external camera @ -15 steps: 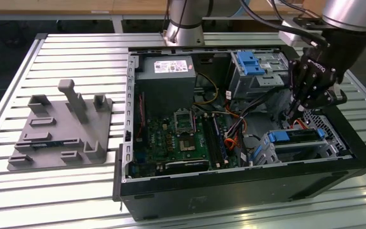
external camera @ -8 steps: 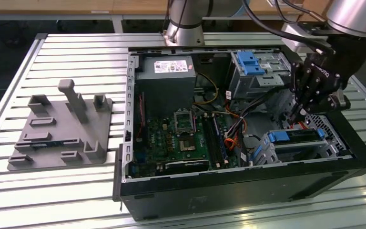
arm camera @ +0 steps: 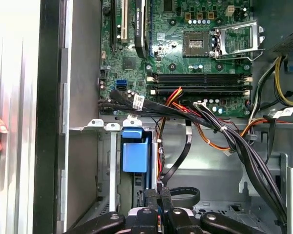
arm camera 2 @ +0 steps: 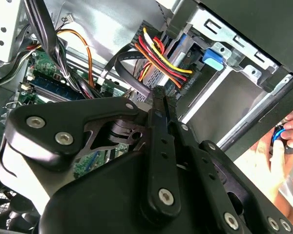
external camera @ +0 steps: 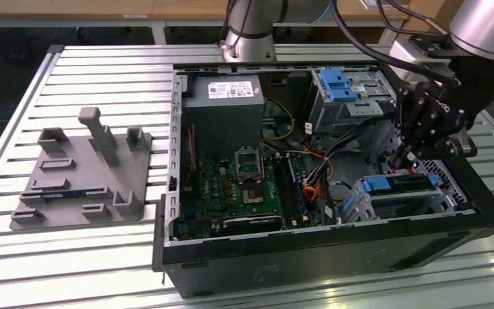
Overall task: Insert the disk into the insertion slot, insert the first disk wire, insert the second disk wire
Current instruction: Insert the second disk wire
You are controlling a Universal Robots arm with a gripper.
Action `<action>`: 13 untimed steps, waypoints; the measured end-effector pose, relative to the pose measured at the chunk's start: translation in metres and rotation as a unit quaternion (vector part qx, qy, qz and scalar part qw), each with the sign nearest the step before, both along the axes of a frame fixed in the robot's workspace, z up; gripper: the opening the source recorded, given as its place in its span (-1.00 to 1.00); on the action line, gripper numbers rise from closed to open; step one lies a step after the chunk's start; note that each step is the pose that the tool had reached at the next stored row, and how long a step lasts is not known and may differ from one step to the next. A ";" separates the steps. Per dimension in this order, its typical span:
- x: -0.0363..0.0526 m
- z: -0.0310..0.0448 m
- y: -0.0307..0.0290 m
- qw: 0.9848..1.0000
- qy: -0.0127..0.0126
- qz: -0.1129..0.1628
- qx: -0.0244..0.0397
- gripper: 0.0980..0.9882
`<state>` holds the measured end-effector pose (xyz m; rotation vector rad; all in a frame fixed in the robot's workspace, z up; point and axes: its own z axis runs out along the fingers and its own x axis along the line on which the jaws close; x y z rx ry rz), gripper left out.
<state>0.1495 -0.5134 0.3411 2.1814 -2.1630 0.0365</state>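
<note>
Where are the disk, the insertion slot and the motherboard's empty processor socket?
disk (external camera: 406, 185): exterior view, on its top face inside the cage.
insertion slot (external camera: 359, 205): exterior view, on the cage's sheet-metal side.
processor socket (arm camera: 196, 43): first wrist view, on its open centre.

gripper (arm camera: 158, 192) fingertips close together in first wrist view, grasp unclear, its body cut by frame edge, disk (external camera: 399, 186) mostly hidden inside insertion slot (external camera: 363, 207), person's hand (arm camera 2: 289, 134) cropped at second wrist view edge, arm base cropped in exterior view
</note>
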 end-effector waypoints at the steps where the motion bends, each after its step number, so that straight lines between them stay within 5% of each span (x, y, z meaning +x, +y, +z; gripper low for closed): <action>1: 0.0000 0.0000 -0.0017 1.000 0.000 0.000 0.003 -0.89; 6: 0.0005 0.0001 -0.0096 1.000 0.000 0.000 0.017 -0.89; 13: 0.0013 0.0000 -0.0108 1.000 0.001 0.000 0.018 -0.89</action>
